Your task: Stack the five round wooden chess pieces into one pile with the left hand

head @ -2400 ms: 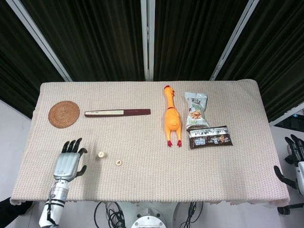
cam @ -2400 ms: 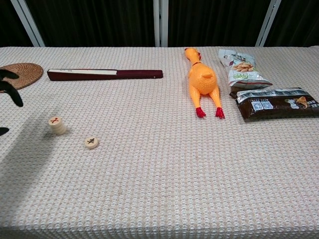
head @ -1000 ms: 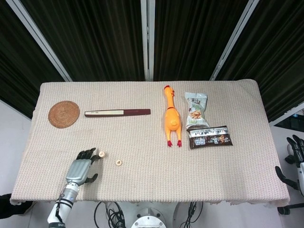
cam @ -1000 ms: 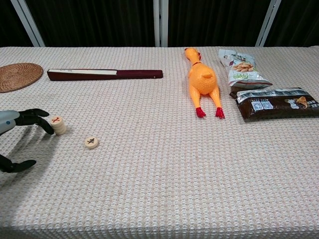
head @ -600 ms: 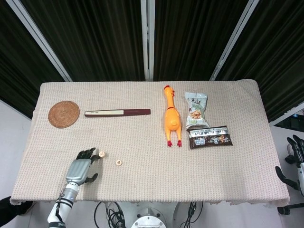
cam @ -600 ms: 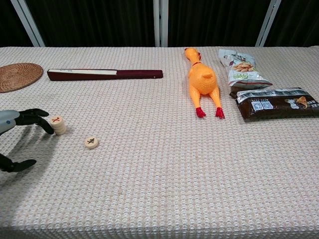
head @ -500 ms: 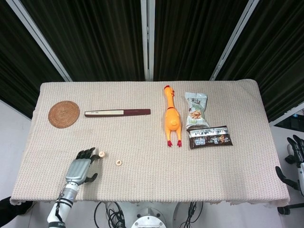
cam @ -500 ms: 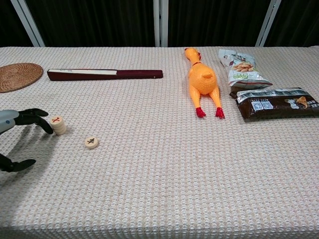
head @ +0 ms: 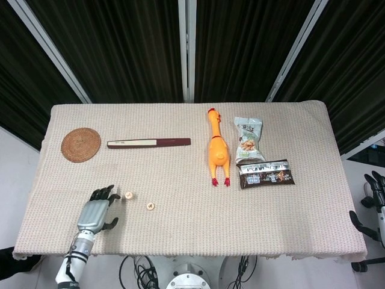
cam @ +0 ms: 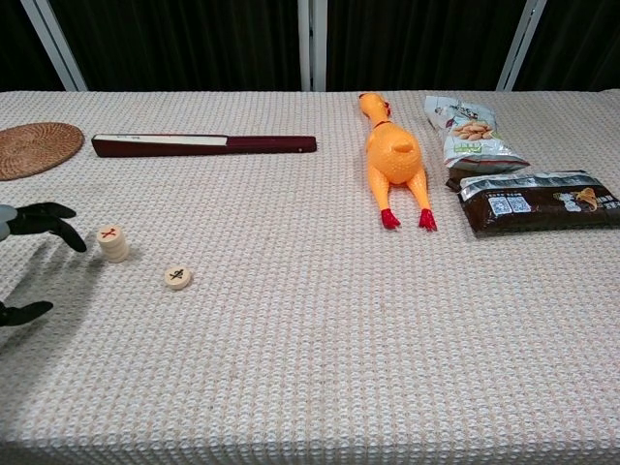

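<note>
left hand: silver-grey palm, black fingers | forearm: white, black bands (cable alongside) | right hand: dark fingers, pale back

– we see a coarse, matt beige woven cloth over the table, and pale, smooth wooden round chess pieces.

– we'd add the glossy orange rubber chicken, shiny plastic snack bags, and a rough woven rattan coaster.
</note>
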Available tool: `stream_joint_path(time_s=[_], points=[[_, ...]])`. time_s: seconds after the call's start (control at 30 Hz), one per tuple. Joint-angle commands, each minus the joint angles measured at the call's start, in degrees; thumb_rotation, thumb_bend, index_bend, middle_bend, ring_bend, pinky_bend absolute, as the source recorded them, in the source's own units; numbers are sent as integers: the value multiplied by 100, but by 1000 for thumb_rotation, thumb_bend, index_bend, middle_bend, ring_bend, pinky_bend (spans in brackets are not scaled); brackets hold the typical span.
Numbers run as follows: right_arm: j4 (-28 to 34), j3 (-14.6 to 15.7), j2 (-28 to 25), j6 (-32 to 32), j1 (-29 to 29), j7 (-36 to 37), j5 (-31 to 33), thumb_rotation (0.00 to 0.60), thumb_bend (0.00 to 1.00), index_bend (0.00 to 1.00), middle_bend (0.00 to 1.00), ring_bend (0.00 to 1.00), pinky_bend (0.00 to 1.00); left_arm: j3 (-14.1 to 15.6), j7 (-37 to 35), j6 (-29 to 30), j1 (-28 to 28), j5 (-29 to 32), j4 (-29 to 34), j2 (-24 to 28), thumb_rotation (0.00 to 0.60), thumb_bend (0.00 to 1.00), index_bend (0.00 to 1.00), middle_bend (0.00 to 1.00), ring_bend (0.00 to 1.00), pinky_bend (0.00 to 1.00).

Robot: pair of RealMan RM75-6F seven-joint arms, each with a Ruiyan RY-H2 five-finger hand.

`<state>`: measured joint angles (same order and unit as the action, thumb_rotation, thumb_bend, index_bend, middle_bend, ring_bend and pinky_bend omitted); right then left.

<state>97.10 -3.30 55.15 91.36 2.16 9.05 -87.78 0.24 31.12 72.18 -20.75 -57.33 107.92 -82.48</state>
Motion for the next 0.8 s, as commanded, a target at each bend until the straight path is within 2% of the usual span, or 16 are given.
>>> stream_joint_path(time_s=[0.03,0.1,0.27,0.4,0.57,0.67,0.8], points=[[-4,1,0,5,3,6,-4,600,267,0,0,0,0,-99,64,417,125,-115,146,129,600,322,224,0,0,0],[-5,1,2,3,2,2,-6,600,267,0,0,0,0,-137,84,603,175,-226,227,169,600,322,211,0,0,0],[4,-1,18,-3,-3,-46,-4,600,267,0,0,0,0,-126,117,978,226,-965,388,141,600,321,193,0,0,0],[13,-3,33,1,-4,-87,-3,600,268,0,0,0,0,48,32,751,119,-1539,321,7,600,320,199,0,0,0],[10,-10,49,41,11,-107,-9,600,267,0,0,0,0,172,-306,291,-107,-2170,-238,-404,600,321,252,0,0,0],[5,-10,32,91,34,-55,-32,600,267,0,0,0,0,123,-235,39,-246,-2203,-489,-614,600,321,279,0,0,0],[-16,-19,1,144,60,56,-36,600,267,0,0,0,0,-29,174,-367,-427,-1721,-628,-733,600,321,294,0,0,0]])
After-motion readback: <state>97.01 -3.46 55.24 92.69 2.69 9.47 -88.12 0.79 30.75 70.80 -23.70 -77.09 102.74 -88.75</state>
